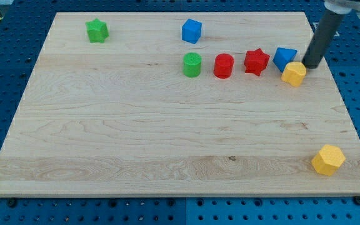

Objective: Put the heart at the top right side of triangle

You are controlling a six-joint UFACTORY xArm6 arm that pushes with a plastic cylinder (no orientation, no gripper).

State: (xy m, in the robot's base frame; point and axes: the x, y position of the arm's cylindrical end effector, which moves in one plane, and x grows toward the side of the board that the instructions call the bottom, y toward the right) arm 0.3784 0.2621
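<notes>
The yellow heart (294, 74) lies at the view's right, touching the lower right side of the blue triangle (284, 57). My tip (309, 65) rests on the board just to the upper right of the heart and right of the triangle, very close to both. The dark rod rises from it toward the view's top right corner.
A red star (256, 62), a red cylinder (224, 65) and a green cylinder (192, 64) line up left of the triangle. A blue cube (192, 30) and a green star (97, 30) sit near the top. A yellow hexagon (327, 159) lies at the bottom right.
</notes>
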